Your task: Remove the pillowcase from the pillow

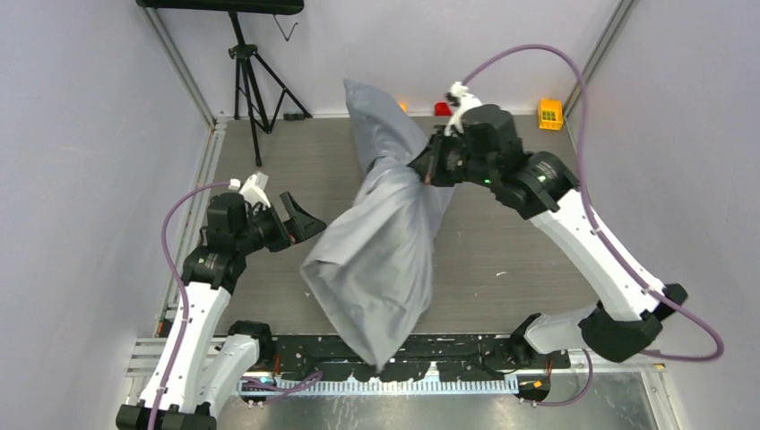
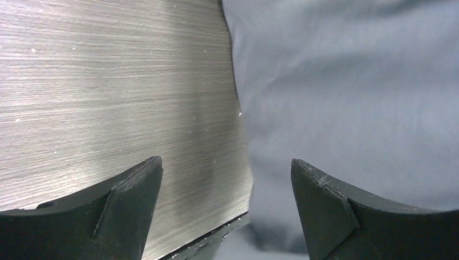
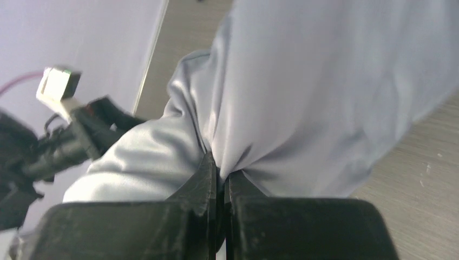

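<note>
The grey-blue pillowcase (image 1: 381, 242) hangs lifted over the middle of the table, limp with no pillow inside; no white or yellow of the pillow shows. My right gripper (image 1: 428, 167) is shut on a pinched fold of the pillowcase (image 3: 281, 92) partway along it and holds it up; the fingers (image 3: 203, 179) meet on the fabric. My left gripper (image 1: 305, 219) is open and empty, just left of the hanging pillowcase (image 2: 346, 92); its fingertips (image 2: 141, 189) are wide apart and touch nothing.
A tripod (image 1: 251, 81) stands at the back left. A yellow block (image 1: 549, 113) and a red item (image 1: 442, 109) lie at the table's back edge. Walls close in both sides. The pillowcase's low end hangs over the table's near edge (image 1: 385, 354).
</note>
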Robot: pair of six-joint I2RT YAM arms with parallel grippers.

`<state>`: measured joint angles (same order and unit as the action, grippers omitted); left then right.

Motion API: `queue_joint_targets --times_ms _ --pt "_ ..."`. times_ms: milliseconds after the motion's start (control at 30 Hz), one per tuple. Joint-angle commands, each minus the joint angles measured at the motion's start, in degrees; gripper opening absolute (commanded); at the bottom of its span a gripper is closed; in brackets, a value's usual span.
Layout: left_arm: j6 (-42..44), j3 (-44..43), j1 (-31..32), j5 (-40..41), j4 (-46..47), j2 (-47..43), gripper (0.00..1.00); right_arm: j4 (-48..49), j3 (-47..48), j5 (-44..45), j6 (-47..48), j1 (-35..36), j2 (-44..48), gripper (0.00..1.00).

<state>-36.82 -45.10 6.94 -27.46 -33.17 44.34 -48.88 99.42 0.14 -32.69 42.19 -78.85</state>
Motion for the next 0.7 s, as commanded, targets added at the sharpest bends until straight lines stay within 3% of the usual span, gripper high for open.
queue_joint_targets --times_ms 0,33,133,200,300,433,667 --pt "1.5 -3.9 -0.2 -0.2 -2.4 -2.7 0.90 7.5 -8.7 0.8 -4.9 -12.4 8.7 0.00" --pt "1.8 -4.3 -0.2 0.0 -2.6 -3.1 0.91 8.2 -13.0 -1.7 -6.6 -16.0 10.1 0.03" --pt "2.2 -5.0 -0.3 0.8 -2.9 -3.8 0.91 7.5 -24.0 -4.7 -9.4 -26.2 13.0 0.47" --pt "2.2 -5.1 -0.2 0.7 -2.8 -3.5 0.91 5.5 -29.4 -3.5 -8.8 -30.7 14.6 0.62" --pt "1.8 -4.8 -0.2 -0.3 -2.5 -2.6 0.91 3.2 -33.1 3.4 -7.1 -31.3 18.5 0.84" --pt "-0.2 -3.3 -0.2 -1.8 -0.2 -1.2 0.91 1.7 -32.8 6.7 -3.7 -31.4 21.8 0.89" --pt "-4.5 0.0 -0.2 -4.7 4.8 1.4 0.91 -2.1 -30.2 2.9 0.8 -31.4 20.4 0.91"
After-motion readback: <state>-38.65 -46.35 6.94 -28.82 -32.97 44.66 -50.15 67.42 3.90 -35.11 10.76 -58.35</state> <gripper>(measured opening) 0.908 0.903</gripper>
